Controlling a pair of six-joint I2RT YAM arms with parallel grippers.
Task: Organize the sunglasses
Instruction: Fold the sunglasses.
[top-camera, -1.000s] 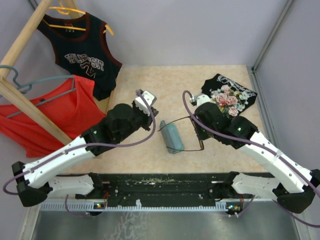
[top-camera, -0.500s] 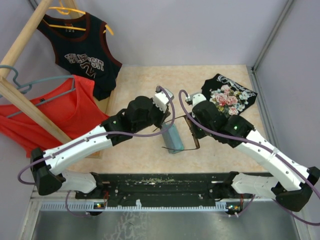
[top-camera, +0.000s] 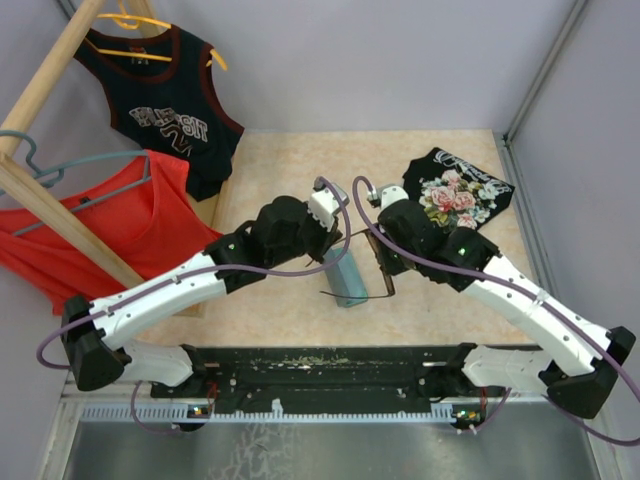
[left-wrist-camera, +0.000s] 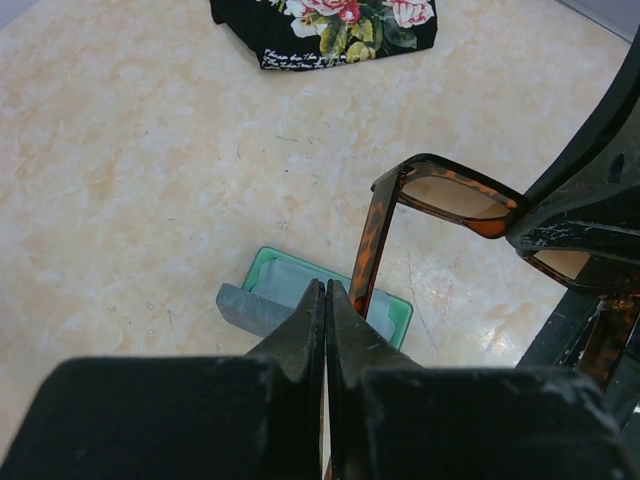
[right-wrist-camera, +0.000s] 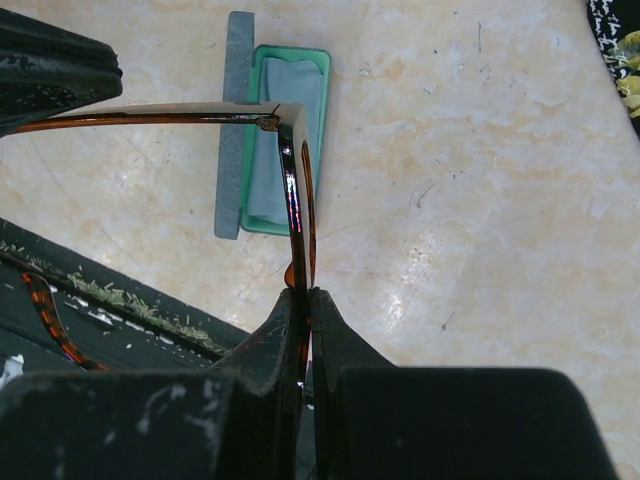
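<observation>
My right gripper (top-camera: 384, 262) (right-wrist-camera: 305, 292) is shut on the front frame of the brown sunglasses (top-camera: 388, 278) (right-wrist-camera: 292, 190) (left-wrist-camera: 450, 195) and holds them above the table, temples unfolded toward the left. My left gripper (top-camera: 328, 246) (left-wrist-camera: 326, 290) is shut with nothing between its fingers. Its tips rest beside the upper temple arm (left-wrist-camera: 372, 240), which passes just to the right of them. Below lies the open grey-blue case (top-camera: 347, 282) (left-wrist-camera: 240, 305) (right-wrist-camera: 238, 120) with a green lining and a light blue cloth (right-wrist-camera: 285, 130) inside.
A folded black floral shirt (top-camera: 460, 190) lies at the back right. On the left a wooden rack (top-camera: 60, 215) carries a red top (top-camera: 130, 230) and a dark jersey (top-camera: 165, 110). A black rail (top-camera: 330, 365) runs along the near edge.
My left arm moved slightly right and down to the glasses' temple, and its jaws shut on the way. My right gripper shifted the sunglasses slightly left, over the case.
</observation>
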